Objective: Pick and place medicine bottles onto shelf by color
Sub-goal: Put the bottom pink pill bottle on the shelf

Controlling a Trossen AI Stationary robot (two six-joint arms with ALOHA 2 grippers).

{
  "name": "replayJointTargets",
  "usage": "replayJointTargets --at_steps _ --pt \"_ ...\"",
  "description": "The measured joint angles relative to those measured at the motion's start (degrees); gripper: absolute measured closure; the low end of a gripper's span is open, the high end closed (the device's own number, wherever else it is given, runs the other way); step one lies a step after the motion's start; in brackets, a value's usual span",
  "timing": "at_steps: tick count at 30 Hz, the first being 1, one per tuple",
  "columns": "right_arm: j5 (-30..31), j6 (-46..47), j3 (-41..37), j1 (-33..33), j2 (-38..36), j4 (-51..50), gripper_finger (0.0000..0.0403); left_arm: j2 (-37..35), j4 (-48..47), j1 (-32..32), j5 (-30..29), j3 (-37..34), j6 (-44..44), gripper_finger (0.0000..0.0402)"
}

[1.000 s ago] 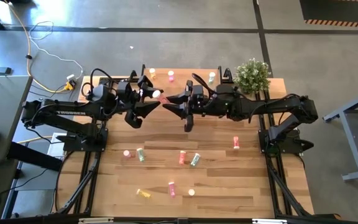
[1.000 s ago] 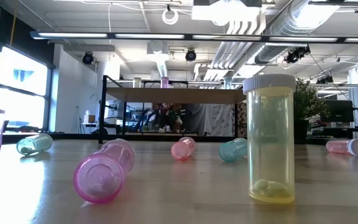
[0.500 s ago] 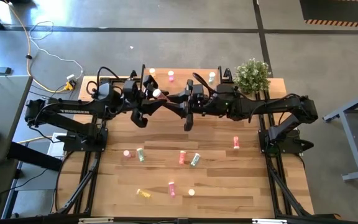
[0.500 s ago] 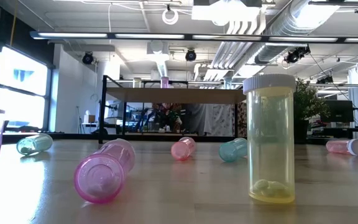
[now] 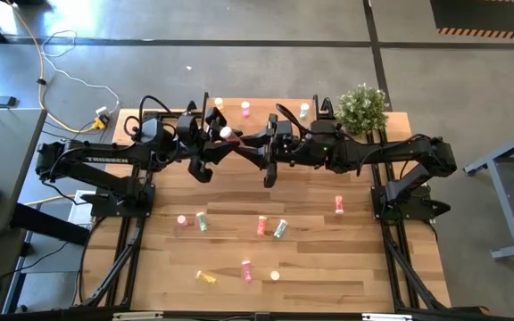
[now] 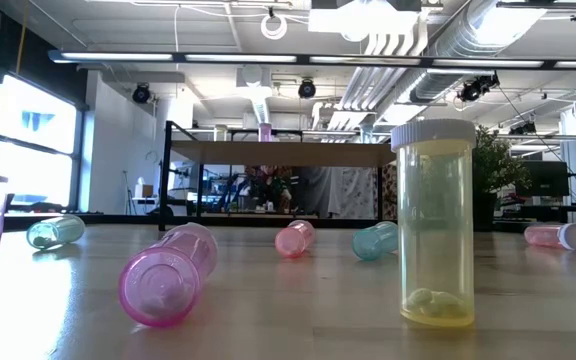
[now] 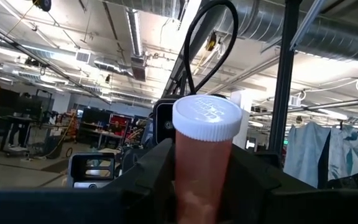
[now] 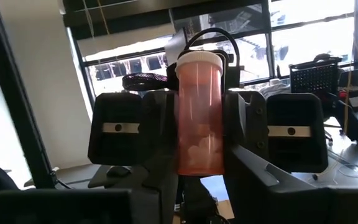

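Left gripper [image 5: 219, 145] clamped on a red-orange bottle [image 5: 227, 134], white cap up, fingers pressed against both its sides; the same bottle [image 7: 204, 155] shows upright between the dark fingers in the left wrist view. Right gripper [image 5: 246, 144] faces it head-on, just beside the bottle; the right wrist view shows the bottle [image 8: 199, 112] standing between that arm's own fingers [image 8: 157, 180], which sit spread on either side of it, but whether they touch it cannot be told. Both grippers meet over the shelf [image 5: 261, 116], toward its near edge. On the shelf: a yellow bottle [image 5: 219, 106], a pink bottle [image 5: 245, 109] and a pale green bottle [image 5: 303, 111], upright, spaced apart along its far side. A potted plant [image 5: 362, 107] sits just beside the shelf's right end. Well in front of the shelf, loose bottles lie scattered on the tabletop [image 5: 319, 267]. In the low view a yellow bottle [image 6: 435, 222] stands upright nearest the camera, a pink one [image 6: 167, 274] lies on its side next to it, and the shelf [image 6: 283, 152] stands far behind them.
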Motion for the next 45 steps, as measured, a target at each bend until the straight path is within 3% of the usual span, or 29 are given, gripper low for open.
replayJointTargets --at_steps 11,18,32,45 --pt "0.8 0.9 0.0 0.0 -0.3 -5.4 0.0229 0.0 -3.6 0.0 -0.2 0.0 1.7 0.0298" --pt "0.8 1.0 0.0 -0.1 -0.4 -6.7 0.0226 0.0 -3.8 0.0 -0.3 0.0 2.5 0.0317" --pt "-0.6 0.0 0.0 -0.6 -1.7 -10.6 0.0226 0.0 -3.3 0.5 -1.2 0.0 2.1 0.0318" --pt "-1.2 0.0 0.0 -0.6 0.0 -6.7 0.0233 0.0 -2.4 0.5 -3.4 0.0 1.5 0.0318"
